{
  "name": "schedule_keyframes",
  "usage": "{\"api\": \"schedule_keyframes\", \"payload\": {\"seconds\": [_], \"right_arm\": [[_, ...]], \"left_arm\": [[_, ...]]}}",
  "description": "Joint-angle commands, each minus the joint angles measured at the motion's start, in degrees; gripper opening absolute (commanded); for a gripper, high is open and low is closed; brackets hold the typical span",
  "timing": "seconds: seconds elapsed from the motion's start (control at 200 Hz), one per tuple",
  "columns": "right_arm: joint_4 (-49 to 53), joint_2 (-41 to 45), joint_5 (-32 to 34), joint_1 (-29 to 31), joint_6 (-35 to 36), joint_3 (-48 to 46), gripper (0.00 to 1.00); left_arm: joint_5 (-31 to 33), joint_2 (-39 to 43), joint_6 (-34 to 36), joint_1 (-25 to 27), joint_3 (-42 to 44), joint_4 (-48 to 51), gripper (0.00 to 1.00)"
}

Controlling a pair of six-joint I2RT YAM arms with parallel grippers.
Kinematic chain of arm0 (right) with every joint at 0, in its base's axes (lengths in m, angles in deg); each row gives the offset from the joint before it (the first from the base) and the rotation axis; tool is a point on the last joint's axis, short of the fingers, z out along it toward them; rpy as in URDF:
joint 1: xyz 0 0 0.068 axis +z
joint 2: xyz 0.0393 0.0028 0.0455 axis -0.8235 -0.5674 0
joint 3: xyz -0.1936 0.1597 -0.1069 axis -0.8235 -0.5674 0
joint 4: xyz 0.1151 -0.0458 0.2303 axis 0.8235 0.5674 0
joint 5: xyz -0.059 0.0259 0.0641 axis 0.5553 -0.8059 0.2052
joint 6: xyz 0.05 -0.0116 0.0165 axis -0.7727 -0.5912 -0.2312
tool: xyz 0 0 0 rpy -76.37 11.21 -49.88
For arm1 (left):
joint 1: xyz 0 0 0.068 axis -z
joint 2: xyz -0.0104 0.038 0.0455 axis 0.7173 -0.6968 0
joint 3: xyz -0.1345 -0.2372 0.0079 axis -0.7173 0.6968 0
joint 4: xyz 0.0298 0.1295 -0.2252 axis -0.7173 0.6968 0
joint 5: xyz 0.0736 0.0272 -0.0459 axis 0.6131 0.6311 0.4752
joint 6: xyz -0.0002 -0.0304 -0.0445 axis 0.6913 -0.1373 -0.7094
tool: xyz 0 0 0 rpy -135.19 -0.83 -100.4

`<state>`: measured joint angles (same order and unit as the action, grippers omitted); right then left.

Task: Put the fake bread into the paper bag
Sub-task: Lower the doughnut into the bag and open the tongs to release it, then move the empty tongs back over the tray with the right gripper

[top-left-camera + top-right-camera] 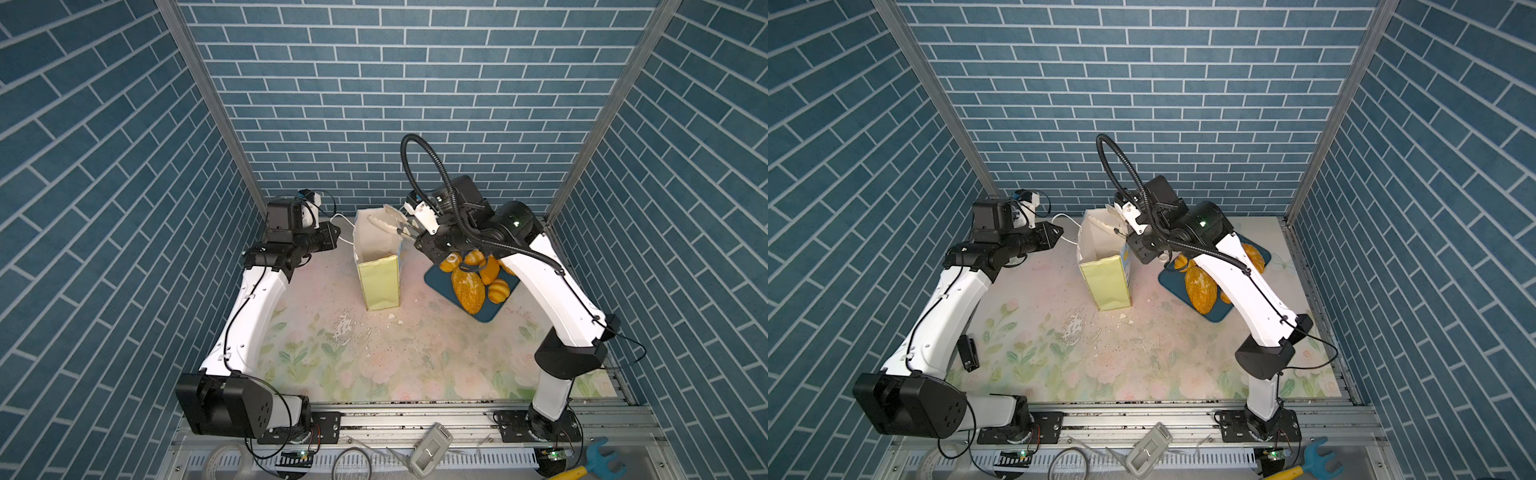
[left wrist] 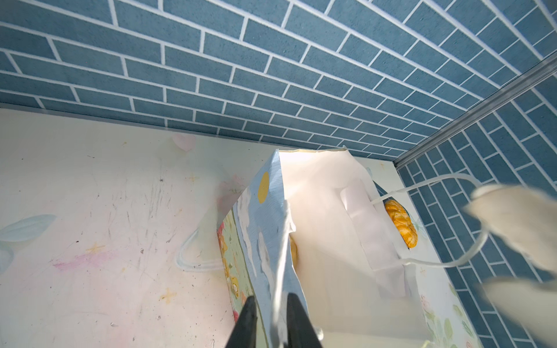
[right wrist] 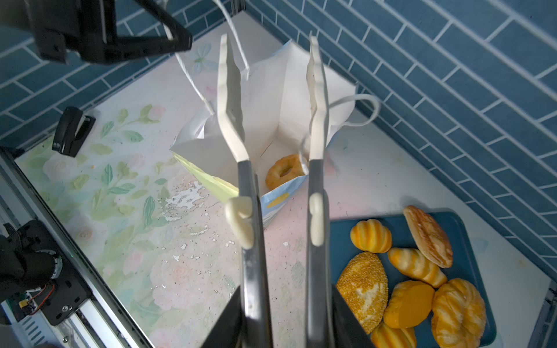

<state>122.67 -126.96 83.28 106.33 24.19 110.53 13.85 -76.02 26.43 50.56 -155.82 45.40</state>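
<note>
Floral mat point(image 1: 374, 365): golden ring bread point(image 3: 284, 171) in paper bag point(image 1: 380, 286); left jaws pinch cord point(image 3: 196, 87), right jaws tongs point(image 3: 230, 99).

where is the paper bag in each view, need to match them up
Top view: paper bag upright, about centre, mid-height.
Top view: paper bag upright, left of centre, mid-height.
Left wrist: lower middle, open mouth, white inside.
Right wrist: upper middle, behind the white tongs, bag at.
Shared landmark: those tongs at its mouth, seen in all four views.

Blue brick-pattern walls point(image 1: 415, 83) enclose a scuffed, seemingly flaking floral tabletop point(image 1: 374, 357)
</note>
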Motion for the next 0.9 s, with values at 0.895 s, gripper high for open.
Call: {"api": "schedule_keyframes", "payload": {"seconds": [0.895], "right_arm": [[-14.0,11.7,4.5,-23.1,-11.7,-39.8,0.4]], "left_arm": [[0.1,2.2,-0.3,-0.2,0.4,1.1,0.21]]}}
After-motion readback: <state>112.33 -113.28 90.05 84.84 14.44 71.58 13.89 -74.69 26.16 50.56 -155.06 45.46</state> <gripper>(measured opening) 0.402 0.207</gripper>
